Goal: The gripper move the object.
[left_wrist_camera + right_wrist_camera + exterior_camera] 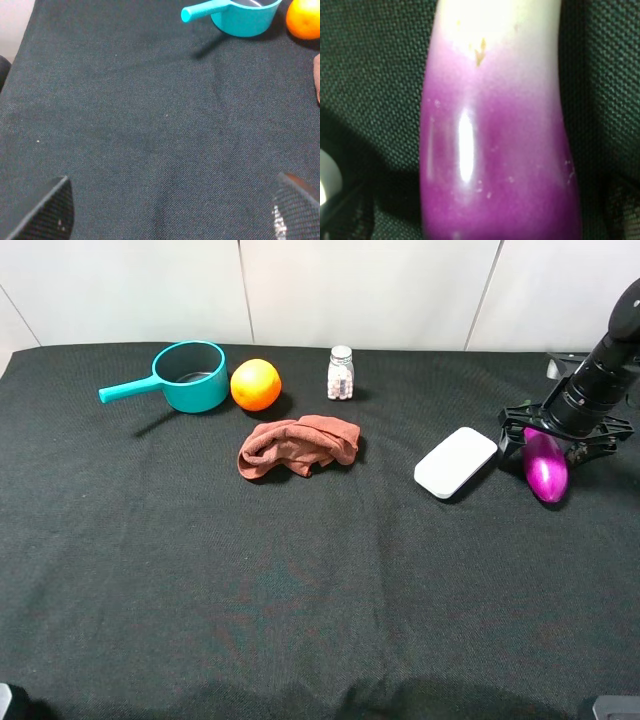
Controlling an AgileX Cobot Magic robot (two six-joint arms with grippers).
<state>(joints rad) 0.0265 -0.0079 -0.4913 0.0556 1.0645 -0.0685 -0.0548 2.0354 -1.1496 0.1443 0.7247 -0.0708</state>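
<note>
The object, a glossy purple eggplant [547, 470], lies on the black cloth at the far right, just right of a white flat box [456, 462]. My right gripper [565, 435] hangs directly over the eggplant's far end with its black fingers spread wide to either side, open and not gripping it. In the right wrist view the eggplant [495, 150] fills the picture, purple fading to white, with dark fingers [350, 215] low at the edges. My left gripper [170, 215] is open over bare cloth, its fingertips [50, 210] far apart and nothing between them.
A brown cloth [298, 446] lies crumpled at the middle. Behind it stand a teal saucepan [190, 376], an orange ball [255, 384] and a small pill bottle [341, 373]. The saucepan [245, 17] and ball [303, 19] also show in the left wrist view.
</note>
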